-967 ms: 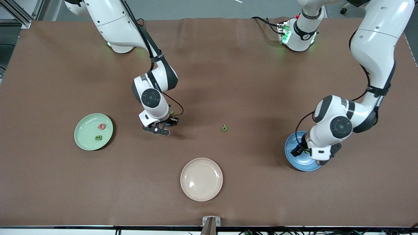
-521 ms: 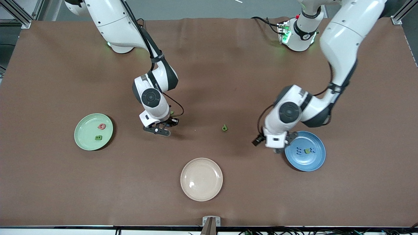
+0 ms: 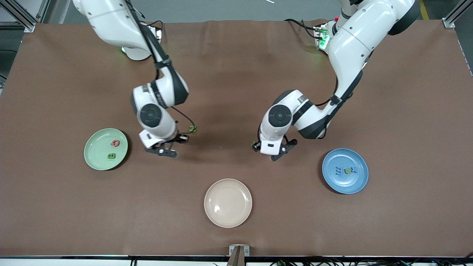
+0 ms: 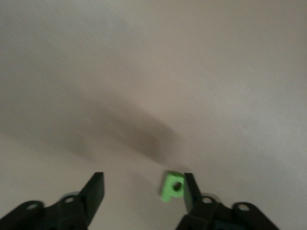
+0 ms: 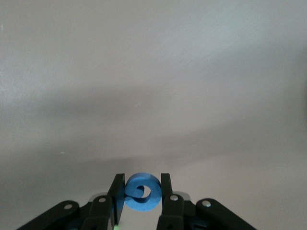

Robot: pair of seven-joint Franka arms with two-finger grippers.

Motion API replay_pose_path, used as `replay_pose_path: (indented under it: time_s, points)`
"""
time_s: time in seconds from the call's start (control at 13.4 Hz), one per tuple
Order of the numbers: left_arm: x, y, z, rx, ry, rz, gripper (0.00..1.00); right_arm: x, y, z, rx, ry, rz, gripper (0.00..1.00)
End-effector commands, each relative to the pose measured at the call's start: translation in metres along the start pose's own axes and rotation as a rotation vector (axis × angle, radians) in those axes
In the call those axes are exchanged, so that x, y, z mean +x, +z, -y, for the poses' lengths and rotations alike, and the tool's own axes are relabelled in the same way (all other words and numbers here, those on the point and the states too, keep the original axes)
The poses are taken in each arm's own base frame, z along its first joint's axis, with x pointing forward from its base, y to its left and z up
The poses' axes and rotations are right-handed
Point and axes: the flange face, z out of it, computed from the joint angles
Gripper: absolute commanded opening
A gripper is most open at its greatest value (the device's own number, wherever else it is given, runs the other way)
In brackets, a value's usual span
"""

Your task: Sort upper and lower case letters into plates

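Note:
The mint green plate holds a red letter and a green letter. The blue plate holds three small letters. My right gripper is over bare table beside the mint plate. It is shut on a round blue letter. My left gripper is open, low over the table's middle. A small green letter lies between its fingers, close against one fingertip. That letter barely shows in the front view.
A beige plate sits near the front edge at mid table. A small green letter lies on the mat beside the right arm's wrist. The brown mat covers the table.
My left arm has swung away from the blue plate to the green letter at mid table. My right gripper has moved a little toward the mint plate with the blue letter.

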Motion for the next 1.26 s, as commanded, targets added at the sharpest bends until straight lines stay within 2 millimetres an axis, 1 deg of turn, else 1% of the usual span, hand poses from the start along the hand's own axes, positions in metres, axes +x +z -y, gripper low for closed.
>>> replay_pose_path:
  time_s: [0.0, 0.07, 0.22, 0.3, 0.37, 0.45, 0.52, 0.6, 0.67, 0.82, 0.89, 0.97, 1.04, 1.19]
  points:
    - [-0.006, 0.006, -0.021, -0.013, -0.018, -0.020, 0.69, 0.015, -0.036, -0.077, 0.030, -0.125, 0.007, 0.24]
    - [-0.009, 0.008, -0.021, -0.009, -0.012, -0.021, 0.69, 0.019, -0.034, -0.101, 0.031, -0.144, 0.012, 0.24]
    - [-0.011, 0.015, -0.022, -0.009, -0.008, -0.016, 0.65, 0.032, -0.032, -0.155, 0.012, -0.214, 0.014, 0.24]
    - [-0.013, 0.014, -0.025, -0.019, -0.007, -0.019, 0.64, 0.038, -0.026, -0.185, 0.014, -0.246, 0.024, 0.24]
    - [-0.012, 0.019, -0.025, -0.026, -0.008, -0.018, 0.63, 0.041, -0.018, -0.213, 0.020, -0.269, 0.031, 0.24]
    - [-0.015, 0.021, -0.027, -0.029, -0.002, -0.025, 0.62, 0.043, -0.014, -0.231, 0.023, -0.290, 0.037, 0.24]
    - [-0.011, 0.023, -0.025, -0.023, -0.007, -0.033, 0.62, 0.044, -0.012, -0.252, 0.029, -0.310, 0.040, 0.24]
    - [-0.012, 0.026, -0.025, -0.020, -0.006, -0.034, 0.60, 0.043, -0.007, -0.267, 0.034, -0.338, 0.048, 0.24]
    - [-0.014, 0.026, -0.026, -0.020, 0.000, -0.035, 0.59, 0.042, -0.003, -0.276, 0.035, -0.345, 0.043, 0.24]
    - [-0.013, 0.028, -0.025, -0.017, 0.001, -0.035, 0.57, 0.037, 0.016, -0.287, 0.030, -0.366, 0.007, 0.24]
    - [-0.013, 0.033, -0.024, -0.012, -0.001, -0.030, 0.55, 0.034, 0.024, -0.292, 0.027, -0.380, -0.009, 0.24]
    - [-0.017, 0.033, -0.025, -0.012, 0.000, -0.028, 0.52, 0.033, 0.032, -0.301, 0.026, -0.395, -0.009, 0.24]
    - [-0.018, 0.033, -0.025, -0.012, 0.002, -0.028, 0.49, 0.033, 0.038, -0.309, 0.025, -0.415, -0.007, 0.25]
    - [-0.017, 0.042, -0.023, 0.000, 0.002, -0.023, 0.45, 0.036, 0.052, -0.323, 0.017, -0.437, -0.022, 0.25]
